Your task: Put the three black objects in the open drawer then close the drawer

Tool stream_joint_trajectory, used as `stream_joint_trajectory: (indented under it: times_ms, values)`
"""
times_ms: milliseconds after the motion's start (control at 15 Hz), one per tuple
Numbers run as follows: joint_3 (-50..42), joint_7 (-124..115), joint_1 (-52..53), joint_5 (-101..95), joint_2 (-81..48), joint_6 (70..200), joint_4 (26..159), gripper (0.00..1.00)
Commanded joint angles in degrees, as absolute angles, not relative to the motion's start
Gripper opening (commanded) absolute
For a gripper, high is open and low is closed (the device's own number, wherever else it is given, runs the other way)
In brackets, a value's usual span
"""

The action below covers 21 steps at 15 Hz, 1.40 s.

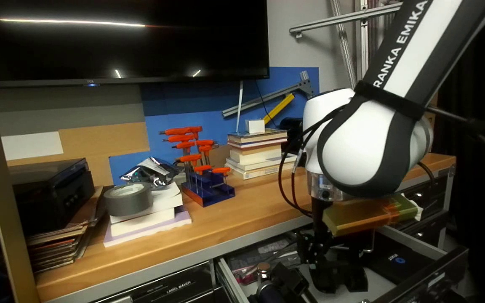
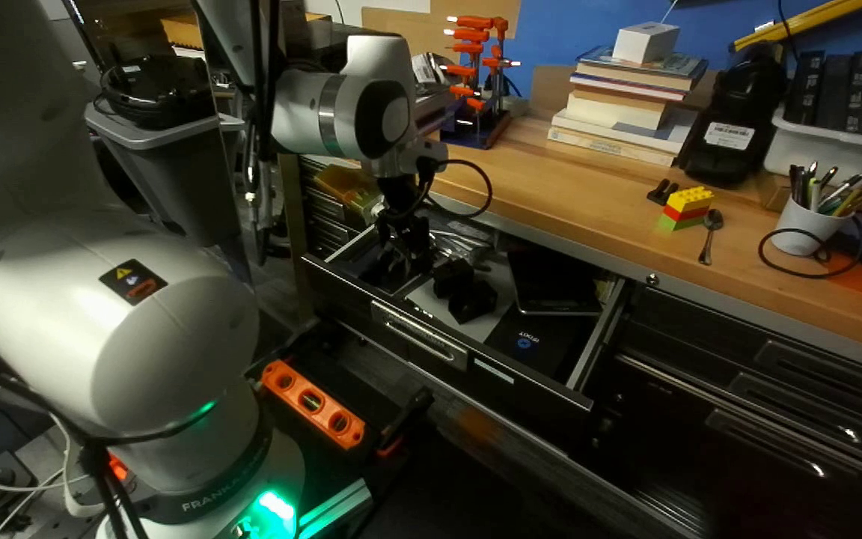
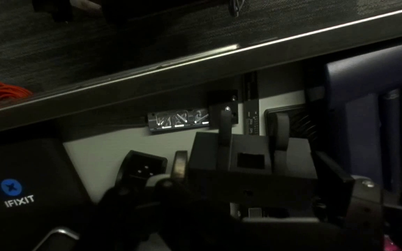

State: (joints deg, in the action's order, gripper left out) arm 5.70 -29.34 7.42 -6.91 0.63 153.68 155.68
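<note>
The dark-grey drawer stands open in both exterior views; its front panel crosses the top of the wrist view. My gripper is inside the drawer's outline, its two fingers against both sides of a chunky black block with two raised tabs. The gripper points down in both exterior views, where the block is hard to pick out against it. Two more black chunky objects lie in the drawer beside the gripper; one curved black object shows left of the fingers.
The drawer also holds an IFIXIT case, a purple-blue tool and a black strip with clear windows. On the tabletop are an orange-handled tool rack, stacked books, toy bricks and a small black pronged item.
</note>
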Motion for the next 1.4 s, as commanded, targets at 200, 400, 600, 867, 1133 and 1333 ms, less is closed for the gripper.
stream_joint_trajectory:
  times_ms: [200,400,600,867,1133,1333]
  values:
    - [4.26,-37.36,7.7,-12.93,-6.22,161.76,154.88,0.62]
    - [1.41,-40.56,9.05,-16.22,-9.48,164.43,154.1,0.62]
    - [-0.25,-42.62,8.69,-18.44,-12.08,166.31,153.42,0.62]
    - [-1.91,-44.04,8.95,-18.88,-13.74,167.47,152.64,0.97]
    - [-2.88,-45.02,9.58,-19.19,-12.99,167.34,152.25,1.0]
    - [-4.22,-46.49,10.89,-20.71,-10.15,166.45,151.54,1.0]
